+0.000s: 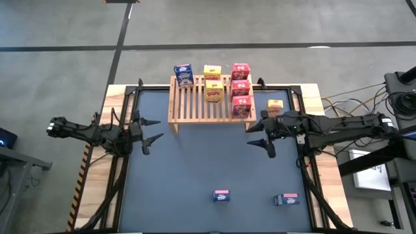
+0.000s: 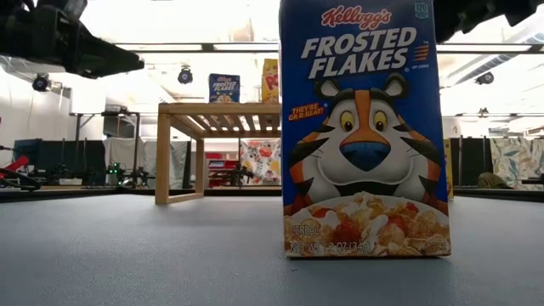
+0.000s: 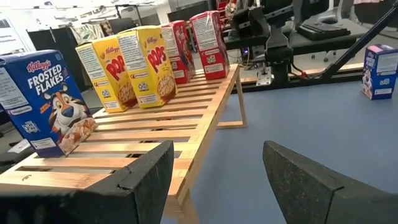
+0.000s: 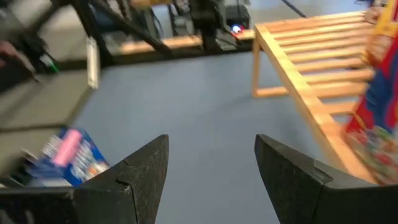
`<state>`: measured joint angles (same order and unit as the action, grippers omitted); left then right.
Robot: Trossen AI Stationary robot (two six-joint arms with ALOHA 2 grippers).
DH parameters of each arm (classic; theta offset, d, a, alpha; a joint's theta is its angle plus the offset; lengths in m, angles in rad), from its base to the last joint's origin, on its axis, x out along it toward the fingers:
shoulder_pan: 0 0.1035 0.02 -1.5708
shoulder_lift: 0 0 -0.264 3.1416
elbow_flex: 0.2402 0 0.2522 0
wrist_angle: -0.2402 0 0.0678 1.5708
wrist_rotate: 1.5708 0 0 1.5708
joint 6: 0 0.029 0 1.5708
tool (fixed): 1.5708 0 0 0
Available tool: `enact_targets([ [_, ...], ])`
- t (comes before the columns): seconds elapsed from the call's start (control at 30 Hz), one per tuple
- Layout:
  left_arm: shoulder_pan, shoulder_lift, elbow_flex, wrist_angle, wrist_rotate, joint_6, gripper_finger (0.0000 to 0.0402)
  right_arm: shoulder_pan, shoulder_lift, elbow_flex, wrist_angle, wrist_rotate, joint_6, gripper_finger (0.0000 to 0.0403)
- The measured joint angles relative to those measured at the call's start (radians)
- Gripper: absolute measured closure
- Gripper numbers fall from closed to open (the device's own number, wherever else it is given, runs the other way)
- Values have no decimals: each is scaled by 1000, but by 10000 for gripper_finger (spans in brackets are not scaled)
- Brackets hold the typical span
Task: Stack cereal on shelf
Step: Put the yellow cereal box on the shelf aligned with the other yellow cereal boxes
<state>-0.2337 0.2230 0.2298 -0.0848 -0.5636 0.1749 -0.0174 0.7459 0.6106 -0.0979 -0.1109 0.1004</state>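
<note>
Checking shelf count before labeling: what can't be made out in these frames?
- Low view: the blue box up close hides most of the shelf and the boxes on it.
- High view: printed fronts too small to read.
- Right wrist view: motion blur smears the red box.

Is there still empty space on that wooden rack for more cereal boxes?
Yes. The rack is bare along its front, and between the blue box and the yellow boxes. The right end is crowded with three red boxes.
</note>
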Motion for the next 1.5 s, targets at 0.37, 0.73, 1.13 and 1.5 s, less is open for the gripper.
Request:
enact_targets([
  [0.37,0,5,0,11,-1,-35,171,0,2,153,-179,67,-138,174],
  [0.73,0,14,0,29,-2,-45,171,-3,133,647,-936,461,40,174],
  [1.13,0,32,0,43,12,-99,171,-89,384,818,-1462,615,218,174],
  [1.5,0,41,0,43,36,-107,171,-381,274,726,-1240,406,-19,174],
])
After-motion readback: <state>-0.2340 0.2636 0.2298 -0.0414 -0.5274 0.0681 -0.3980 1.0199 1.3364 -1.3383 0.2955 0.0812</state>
